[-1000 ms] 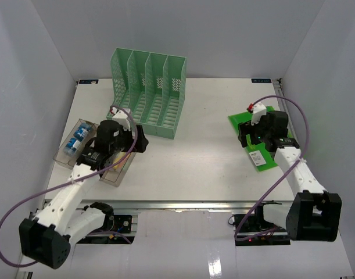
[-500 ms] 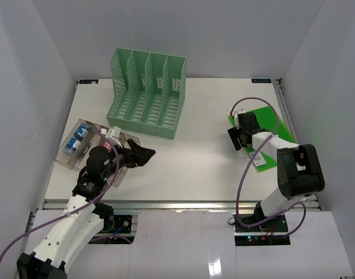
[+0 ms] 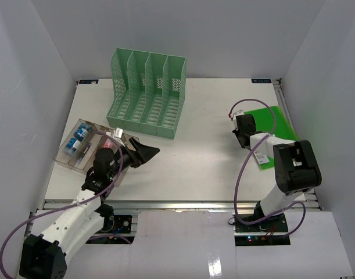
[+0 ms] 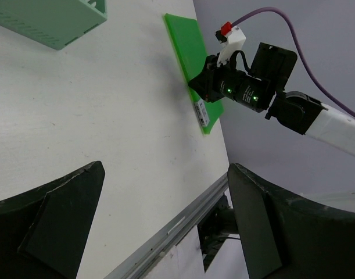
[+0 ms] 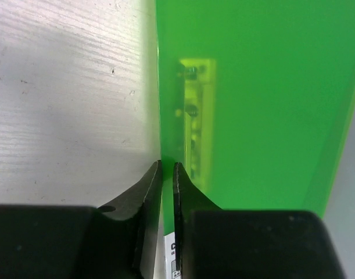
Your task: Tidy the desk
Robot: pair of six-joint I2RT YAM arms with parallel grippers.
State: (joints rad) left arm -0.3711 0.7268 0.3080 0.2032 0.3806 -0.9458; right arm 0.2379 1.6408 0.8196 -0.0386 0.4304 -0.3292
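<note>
The white desk (image 3: pixel 200 157) carries a flat green folder (image 3: pixel 277 123) with a white label at its right side. My right gripper (image 3: pixel 240 135) lies low at the folder's left edge. In the right wrist view the gripper (image 5: pixel 167 168) is shut on the thin green folder (image 5: pixel 253 104) edge, a sliver of green showing between the jaws. My left gripper (image 3: pixel 147 152) hovers open over the desk's left front, pointing right, nothing between its fingers. From the left wrist, this gripper (image 4: pixel 165 174) faces the folder (image 4: pixel 192 52) and the right gripper (image 4: pixel 196 84).
A mint-green file rack (image 3: pixel 148 93) stands at the back left. A clear plastic tray (image 3: pixel 78 148) with blue-and-white items sits at the left, just behind my left arm. The metal rail (image 4: pixel 177 226) runs along the desk's front edge. White walls enclose the sides.
My right arm dropped low to the folder's left edge and its jaws closed on it. My left arm pulled back from over the tray toward the front, its open gripper turned rightward.
</note>
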